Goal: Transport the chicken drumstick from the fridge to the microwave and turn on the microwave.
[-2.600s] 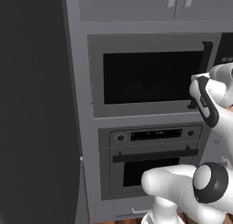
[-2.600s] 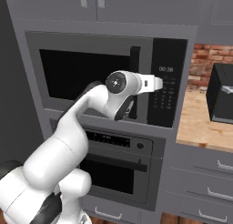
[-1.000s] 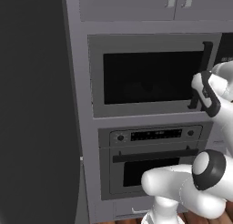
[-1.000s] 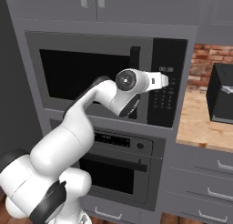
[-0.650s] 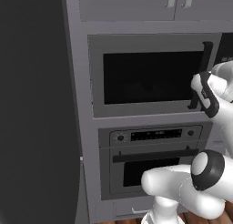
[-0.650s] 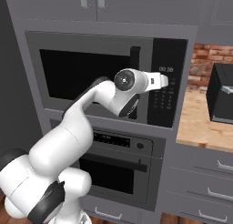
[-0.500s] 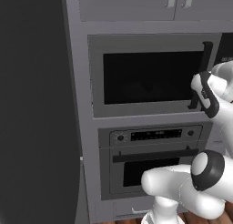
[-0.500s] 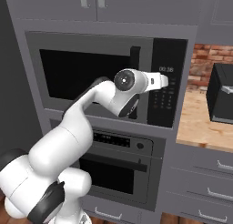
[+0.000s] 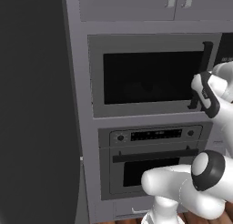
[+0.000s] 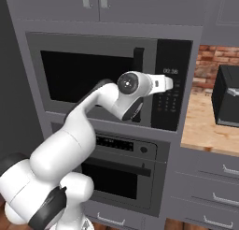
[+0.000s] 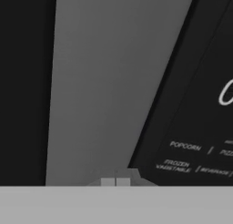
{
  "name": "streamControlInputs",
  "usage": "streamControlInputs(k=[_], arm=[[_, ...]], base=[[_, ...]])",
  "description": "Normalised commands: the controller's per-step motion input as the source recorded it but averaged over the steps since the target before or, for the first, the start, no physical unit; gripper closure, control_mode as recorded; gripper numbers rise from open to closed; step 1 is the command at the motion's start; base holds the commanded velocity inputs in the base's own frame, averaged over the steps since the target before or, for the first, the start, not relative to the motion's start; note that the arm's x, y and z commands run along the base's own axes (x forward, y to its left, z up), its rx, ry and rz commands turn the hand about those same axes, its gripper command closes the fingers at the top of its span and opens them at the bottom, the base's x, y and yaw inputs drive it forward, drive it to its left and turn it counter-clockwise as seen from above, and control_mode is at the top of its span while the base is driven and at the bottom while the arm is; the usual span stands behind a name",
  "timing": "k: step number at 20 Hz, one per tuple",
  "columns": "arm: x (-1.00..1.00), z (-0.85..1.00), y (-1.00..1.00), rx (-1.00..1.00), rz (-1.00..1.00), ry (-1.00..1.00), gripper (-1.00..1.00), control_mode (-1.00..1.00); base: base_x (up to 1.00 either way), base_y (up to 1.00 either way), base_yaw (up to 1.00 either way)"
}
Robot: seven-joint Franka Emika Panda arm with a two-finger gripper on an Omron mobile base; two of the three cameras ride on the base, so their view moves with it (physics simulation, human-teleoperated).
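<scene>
The microwave (image 9: 150, 77) (image 10: 84, 75) is built into the grey cabinet wall with its dark window door closed and its vertical bar handle (image 10: 138, 56) at the door's right side. My gripper (image 10: 171, 84) is shut with nothing in it, its tip right at the black keypad panel (image 10: 170, 103). In the hand view the fingertips (image 11: 115, 182) are pressed together just short of the keypad (image 11: 200, 104), near its left edge, where small labels such as POPCORN show. The chicken drumstick is hidden. The fridge (image 9: 36, 104) is the tall dark grey mass on the left.
An oven (image 9: 154, 159) (image 10: 121, 168) with knobs and a horizontal handle sits under the microwave. A wooden counter (image 10: 205, 131) with a dark box (image 10: 228, 96) lies to the right, before a brick wall. Upper cabinet doors (image 10: 93, 0) are closed.
The hand has crept slightly up and right toward the keypad since the earliest frame. Over the last second the fingers have closed the last bit; the arm is otherwise still.
</scene>
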Motion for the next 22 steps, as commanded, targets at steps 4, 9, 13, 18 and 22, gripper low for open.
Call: streamControlInputs(k=[4, 9, 13, 18, 22], arm=[[-0.02, 0.0, -0.1, 0.0, 0.0, -0.01, 1.0, -1.0], [-0.09, 0.0, -0.1, 0.0, 0.0, -0.01, 1.0, -1.0], [-0.21, 0.0, -0.01, 0.0, 0.0, -0.02, 1.0, -1.0], [-0.33, 0.01, 0.0, 0.0, 0.0, -0.01, 1.0, -1.0], [-0.38, 0.01, 0.0, 0.0, 0.0, 0.0, 1.0, -1.0]], base=[[0.0, 0.0, 0.0], [0.0, 0.0, 0.0], [0.0, 0.0, 0.0], [0.0, 0.0, 0.0], [0.0, 0.0, 0.0]])
